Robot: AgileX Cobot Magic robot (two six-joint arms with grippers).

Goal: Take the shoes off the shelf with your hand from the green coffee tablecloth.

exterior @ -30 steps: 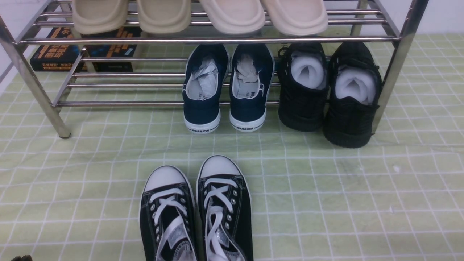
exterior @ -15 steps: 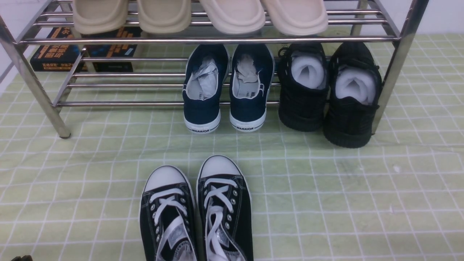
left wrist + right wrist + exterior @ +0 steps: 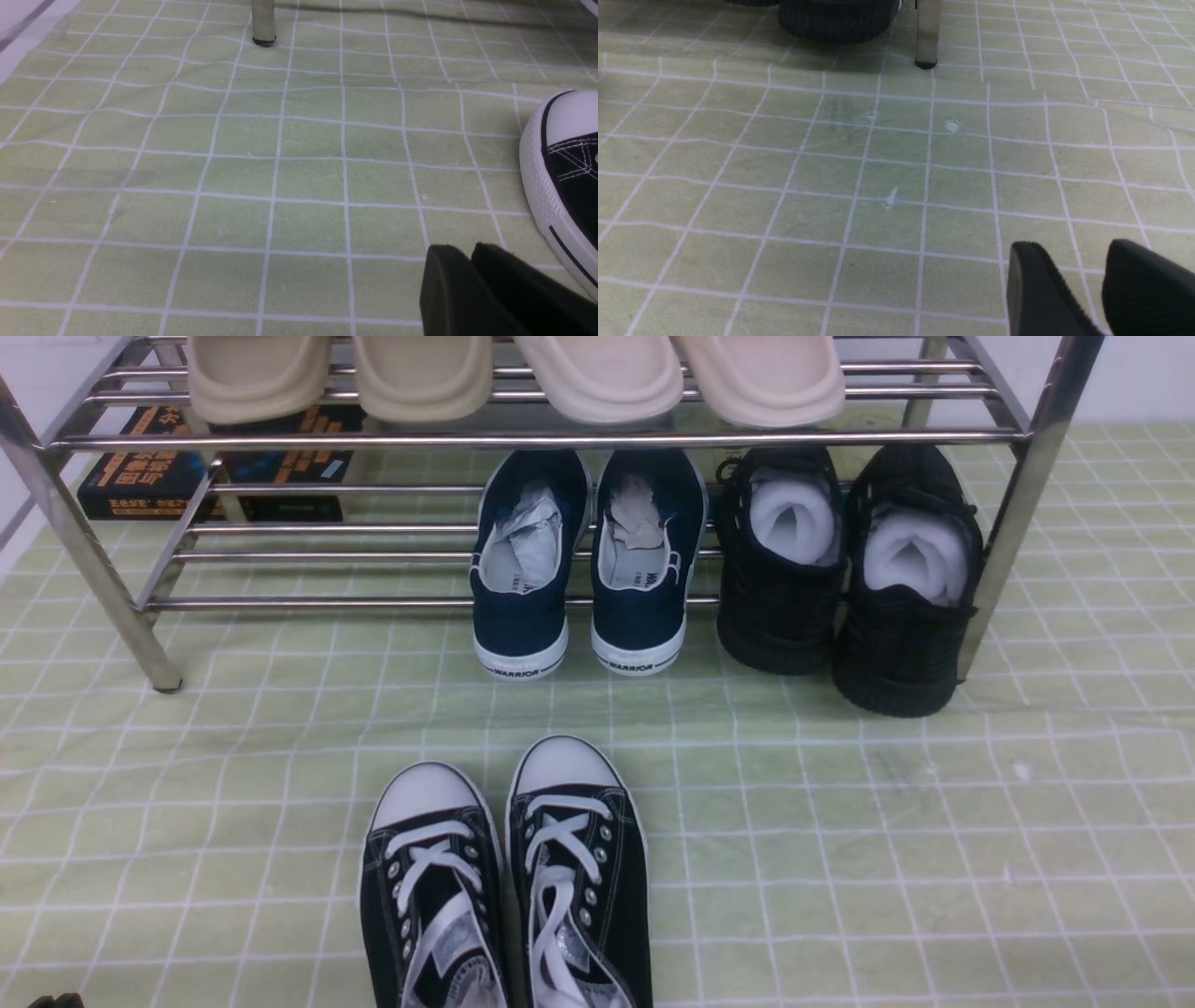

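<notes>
Front view shows you the shoes [image 3: 509,882], the black canvas pair with white laces and white toe caps, standing side by side on the green checked tablecloth [image 3: 887,859] in front of the shelf [image 3: 89,551], toes pointing toward it and well clear of its lower rails. On the lower tier you see a pair of navy slip-ons [image 3: 586,565] in the middle and a pair of all-black shoes [image 3: 845,583] with white stuffing on the right, their heels hanging over the front rail onto the cloth; the left part of that tier holds no shoes. Four beige slippers [image 3: 513,373] sit along the top tier, and a dark book [image 3: 140,476] lies behind the shelf on the left.

In the left wrist view your left gripper [image 3: 472,261] sits low over the cloth, just beside the white toe cap of one shoe, not touching it. Its two black fingers [image 3: 444,284] lie pressed together with nothing between them, so it is clenched and empty. One chrome leg of the shelf stands farther off.

In the right wrist view your right gripper [image 3: 1069,275] hangs over bare cloth with a clear gap between its fingers [image 3: 1031,284], released and holding nothing.
</notes>
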